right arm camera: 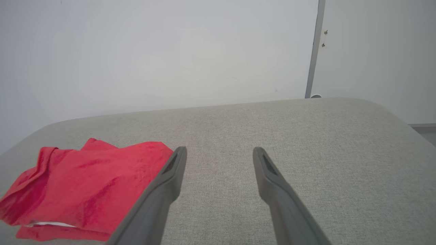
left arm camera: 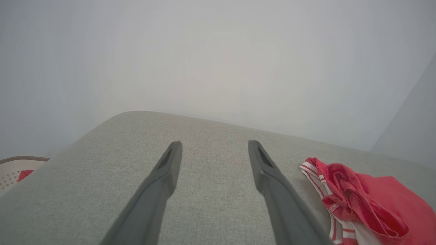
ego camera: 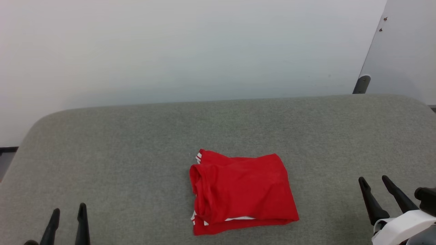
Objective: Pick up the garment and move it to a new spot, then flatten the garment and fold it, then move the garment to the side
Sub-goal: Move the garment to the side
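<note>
The garment is lying folded into a red rectangle on the grey fabric-covered counter, near its front edge. The left gripper and right gripper are hovering either side of it, clear of the cloth, fingers spread and holding nothing. What may be a pale basket is showing past the counter's corner.

The garment is a red shirt folded into a compact, roughly square bundle. It lies flat on the grey surface, toward 6 o'clock of its middle. Its thick, rolled fold faces 9 o'clock. Red-and-white striped trim peeks out at the 10 and 7 o'clock corners, and a white sliver shows along the 6 o'clock edge.
</note>
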